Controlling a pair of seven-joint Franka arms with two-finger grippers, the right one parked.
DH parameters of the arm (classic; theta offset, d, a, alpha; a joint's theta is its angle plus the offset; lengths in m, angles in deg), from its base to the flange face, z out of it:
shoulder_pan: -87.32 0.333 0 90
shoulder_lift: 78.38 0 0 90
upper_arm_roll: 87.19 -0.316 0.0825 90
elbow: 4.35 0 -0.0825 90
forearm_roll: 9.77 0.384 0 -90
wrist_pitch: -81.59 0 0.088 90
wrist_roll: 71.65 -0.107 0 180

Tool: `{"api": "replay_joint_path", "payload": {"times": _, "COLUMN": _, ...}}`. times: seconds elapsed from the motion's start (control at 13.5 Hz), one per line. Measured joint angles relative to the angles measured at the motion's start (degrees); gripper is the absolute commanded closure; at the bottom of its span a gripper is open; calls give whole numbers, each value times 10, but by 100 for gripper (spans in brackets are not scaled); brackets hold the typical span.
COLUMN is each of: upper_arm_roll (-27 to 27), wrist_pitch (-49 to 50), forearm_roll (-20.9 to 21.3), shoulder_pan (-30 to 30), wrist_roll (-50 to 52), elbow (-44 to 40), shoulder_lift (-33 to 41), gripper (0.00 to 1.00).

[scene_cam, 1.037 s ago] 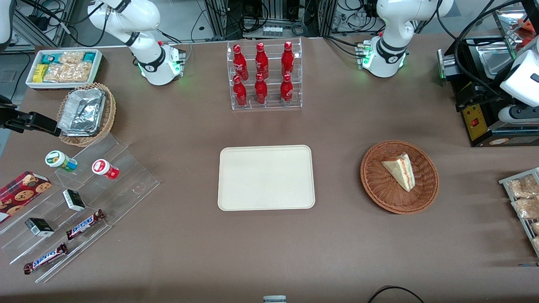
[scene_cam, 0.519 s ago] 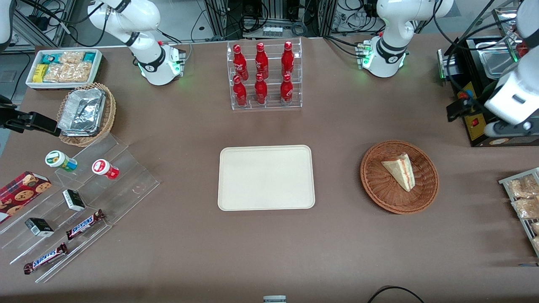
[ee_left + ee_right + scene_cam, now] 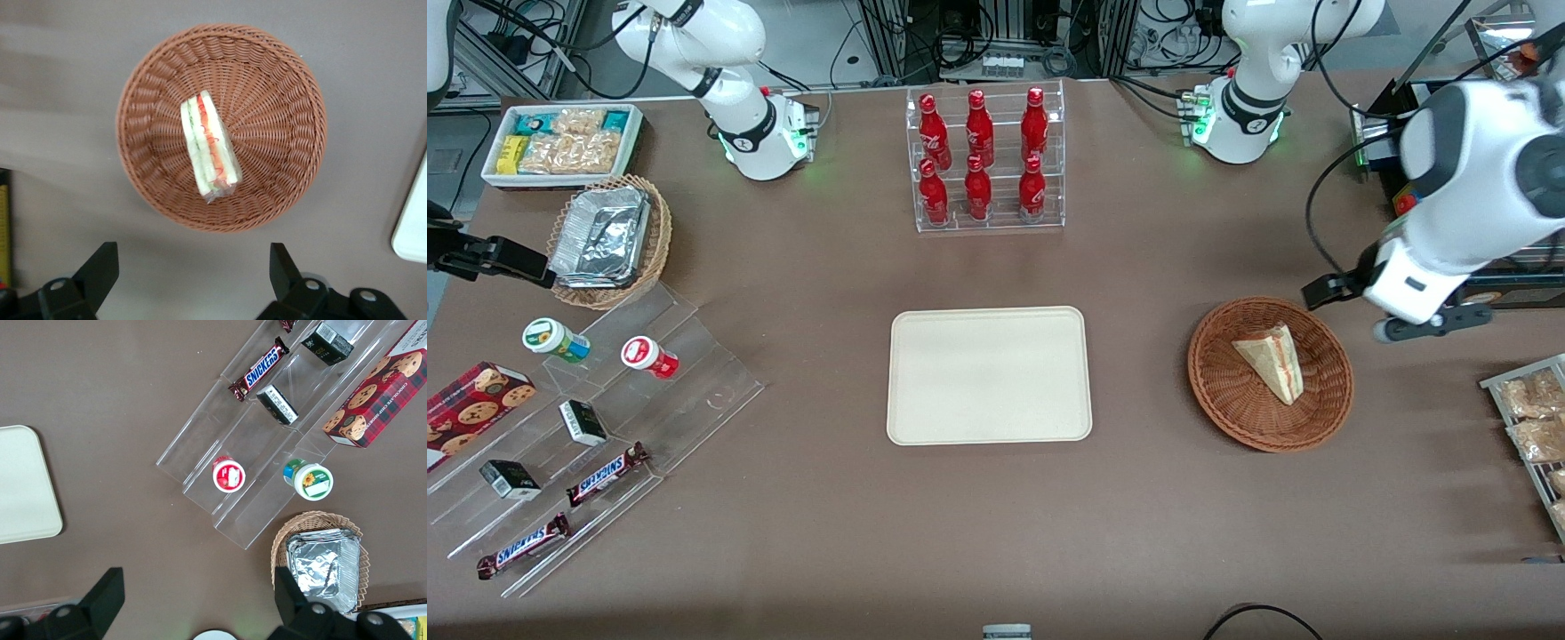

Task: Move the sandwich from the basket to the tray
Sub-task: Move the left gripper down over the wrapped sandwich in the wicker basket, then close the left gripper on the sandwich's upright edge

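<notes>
The sandwich (image 3: pixel 1272 360) is a pale wedge with red, orange and green filling, lying in the round reddish-brown basket (image 3: pixel 1227 404). The cream tray (image 3: pixel 987 373) lies flat mid-table, beside the basket toward the parked arm's end, with nothing on it. My gripper (image 3: pixel 1383 309) hangs above the table just off the basket's rim, toward the working arm's end. The left wrist view shows the sandwich (image 3: pixel 209 150) in the basket (image 3: pixel 287 167), a corner of the tray (image 3: pixel 413 227), and my gripper (image 3: pixel 191 267) open, its fingertips (image 3: pixel 100 260) wide apart over bare table short of the basket.
A rack of red bottles (image 3: pixel 985 160) stands farther from the camera than the tray. A black machine (image 3: pixel 1440 258) and a wire rack of snack packets (image 3: pixel 1529 427) sit at the working arm's end. A clear stepped display (image 3: pixel 596 418) and a foil-tray basket (image 3: pixel 609 240) lie toward the parked arm's end.
The left arm has swung in from the table's end toward the basket, bringing the gripper close beside its rim. The sandwich, basket and tray have not moved.
</notes>
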Motion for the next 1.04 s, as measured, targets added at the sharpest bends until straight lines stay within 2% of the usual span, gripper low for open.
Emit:
{"api": "replay_joint_path", "payload": {"times": 0.37, "upper_arm_roll": 2, "wrist_pitch": -128, "forearm_roll": -1, "shoulder_pan": 0, "wrist_roll": 73, "elbow": 83, "shoulder_lift": -32, "gripper": 0}}
{"api": "replay_joint_path", "payload": {"times": 0.89, "upper_arm_roll": 2, "wrist_pitch": -240, "forearm_roll": -1, "shoulder_pan": 0, "wrist_roll": 176, "elbow": 94, "shoulder_lift": -112, "gripper": 0}}
{"api": "replay_joint_path", "payload": {"times": 0.96, "upper_arm_roll": 2, "wrist_pitch": -254, "forearm_roll": -1, "shoulder_pan": 0, "wrist_roll": 180, "elbow": 97, "shoulder_lift": -121, "gripper": 1}}
{"api": "replay_joint_path", "payload": {"times": 1.04, "upper_arm_roll": 2, "wrist_pitch": -264, "forearm_roll": -1, "shoulder_pan": 0, "wrist_roll": 183, "elbow": 99, "shoulder_lift": -129, "gripper": 13}}
